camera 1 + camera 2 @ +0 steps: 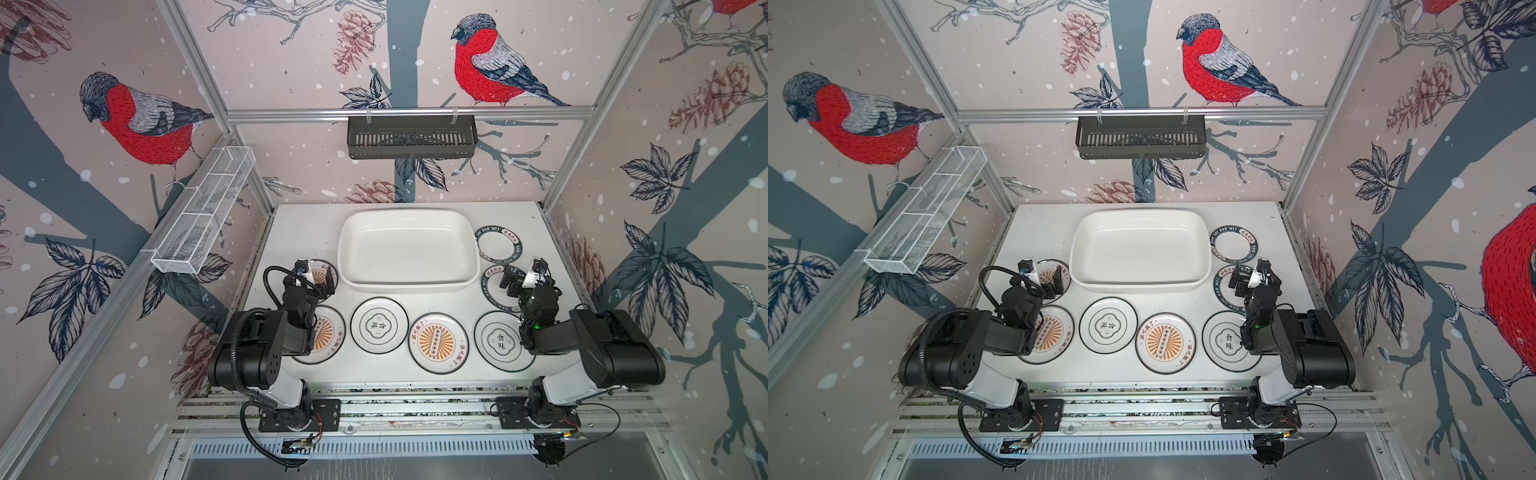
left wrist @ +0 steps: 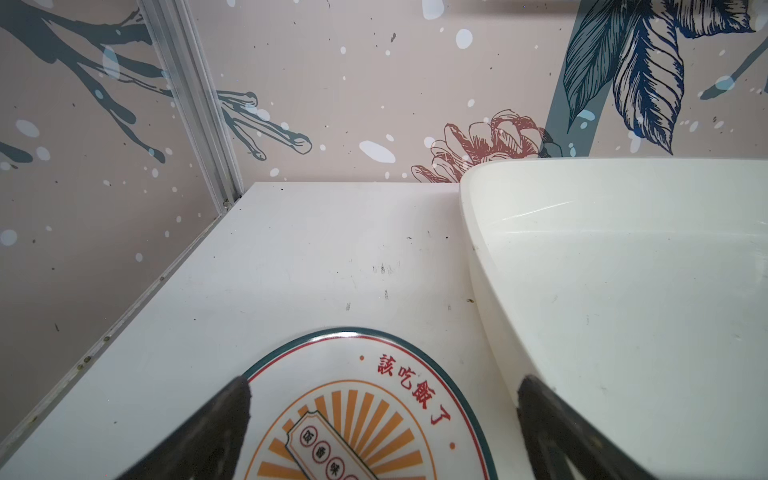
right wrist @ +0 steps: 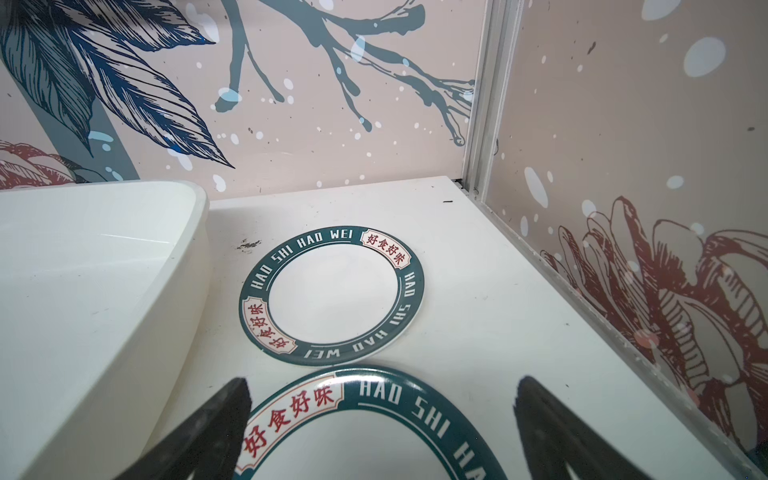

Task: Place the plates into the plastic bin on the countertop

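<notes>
The empty white plastic bin (image 1: 409,249) (image 1: 1140,249) sits at the back middle of the countertop (image 1: 299,232). Several plates lie flat around it: a row along the front, such as a quatrefoil plate (image 1: 379,325) and a sunburst plate (image 1: 437,343), plus a lettered-rim plate (image 1: 498,245) right of the bin. My left gripper (image 1: 316,276) (image 2: 384,390) hovers open over a small sunburst plate (image 2: 353,415) left of the bin (image 2: 623,270). My right gripper (image 1: 523,275) (image 3: 383,386) hovers open over a second lettered-rim plate (image 3: 374,436), with the other (image 3: 332,295) beyond it.
A black slatted basket (image 1: 411,137) hangs on the back wall's rail and a white wire-mesh basket (image 1: 203,212) on the left wall. Patterned walls with aluminium rails close in the countertop on three sides. Both arm bases stand on the front rail.
</notes>
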Robot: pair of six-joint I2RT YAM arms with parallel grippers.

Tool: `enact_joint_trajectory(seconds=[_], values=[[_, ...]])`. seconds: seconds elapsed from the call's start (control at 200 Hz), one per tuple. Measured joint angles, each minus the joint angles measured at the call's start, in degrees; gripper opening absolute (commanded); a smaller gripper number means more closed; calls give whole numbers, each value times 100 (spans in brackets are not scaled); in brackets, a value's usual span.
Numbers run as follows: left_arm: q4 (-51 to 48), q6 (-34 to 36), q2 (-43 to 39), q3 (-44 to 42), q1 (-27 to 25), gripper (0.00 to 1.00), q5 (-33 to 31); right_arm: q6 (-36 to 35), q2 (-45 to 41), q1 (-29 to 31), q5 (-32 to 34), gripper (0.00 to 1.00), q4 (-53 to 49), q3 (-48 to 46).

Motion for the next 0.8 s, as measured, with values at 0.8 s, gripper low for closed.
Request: enact_joint_trajectory(seconds=[0.8], values=[[0,0,0,0,0,99,0,-13,0,11,61,100,2,0]])
